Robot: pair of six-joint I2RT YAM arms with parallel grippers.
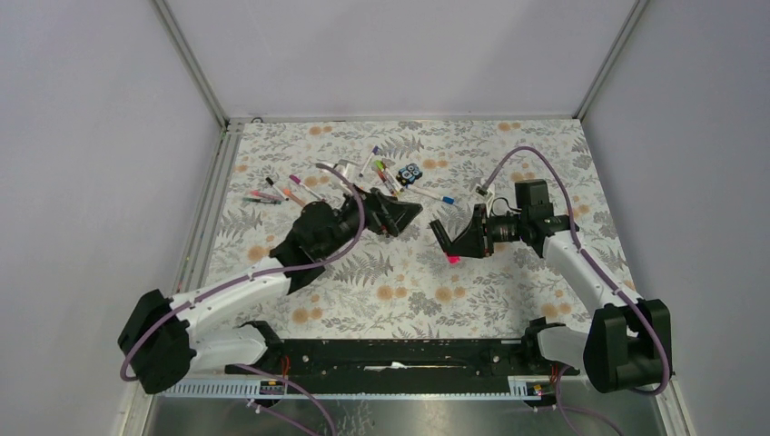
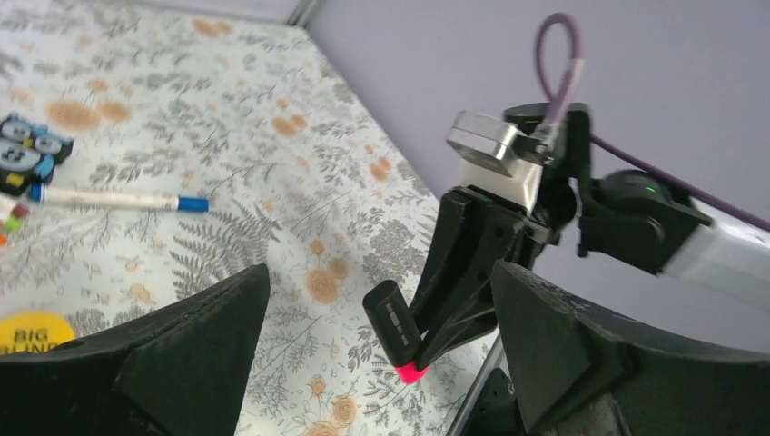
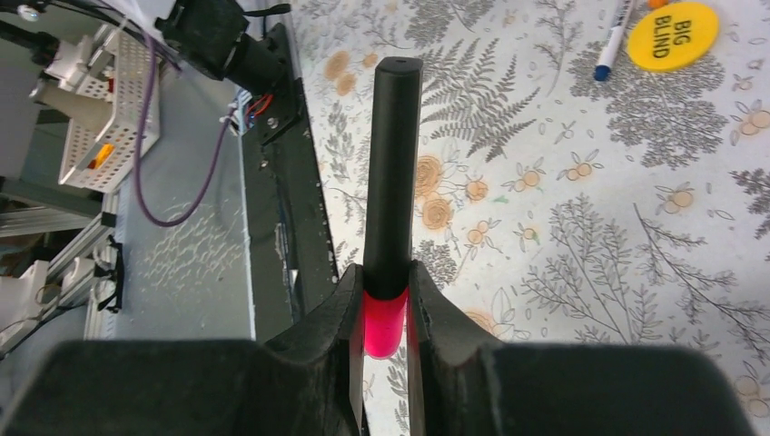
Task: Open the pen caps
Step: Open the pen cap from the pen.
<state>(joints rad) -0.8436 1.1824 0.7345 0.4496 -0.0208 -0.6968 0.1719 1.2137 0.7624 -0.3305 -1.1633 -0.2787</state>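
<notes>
Highlighter [image 3: 392, 163]: clamped at pink end by right tool [image 1: 451, 245], above middle of counter [image 1: 508, 282]; cap status unclear. Left tool [image 1: 399, 214]: jaws apart, empty. Other pens [image 1: 363, 177]: scattered near far edge, several seemingly capped; much work likely remains.

You get room along the table [image 1: 508, 304]'s near edge; pens [image 1: 300, 189] crowd its far edge; left gripper [image 1: 401, 216] and right gripper [image 1: 450, 243], clasping a highlighter [image 3: 392, 163], block mid-table.

Count one pink-and-black highlighter [image 3: 392, 163], one yellow disc [image 3: 673, 34], one black-and-blue block [image 2: 27, 150] with two circles, one white pen with a blue end [image 2: 118, 198] lying apart, and further thin pens [image 1: 265, 196] too small to number.
</notes>
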